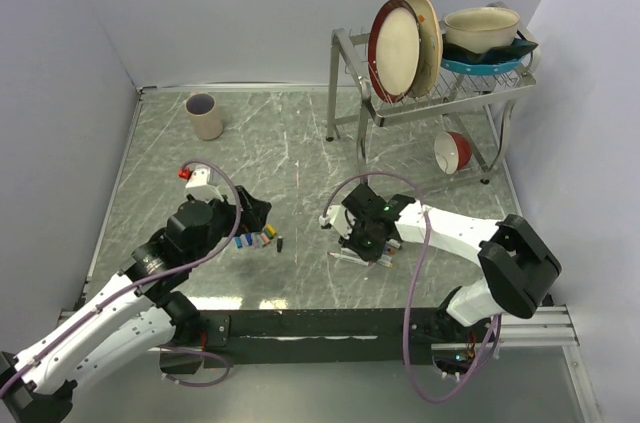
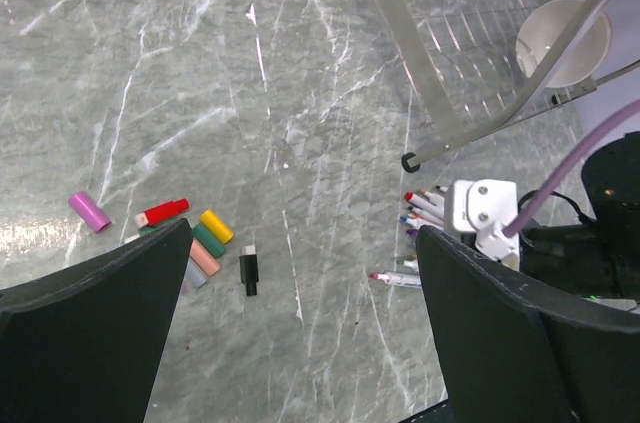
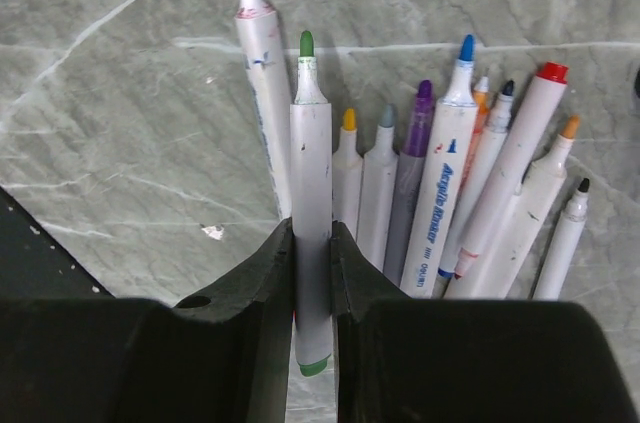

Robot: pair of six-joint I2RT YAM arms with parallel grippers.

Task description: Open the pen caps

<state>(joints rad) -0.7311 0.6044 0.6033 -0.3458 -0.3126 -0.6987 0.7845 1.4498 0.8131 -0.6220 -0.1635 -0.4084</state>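
Right fingers (image 3: 262, 278) clamping uncapped green-tipped marker (image 3: 310, 163), nearly closed; left fingers (image 2: 100, 303) gaping fully wide, gripping nothing, hovering over loose pen caps (image 2: 215, 226) lying on tabletop (image 2: 300, 93)

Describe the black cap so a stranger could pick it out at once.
On the grey marble table, find the cluster of loose coloured caps lying before the open left gripper. The black cap lies alone just beside that cluster, on the side toward the right arm. It is the only black one; its neighbours are yellow, green, pink and red.
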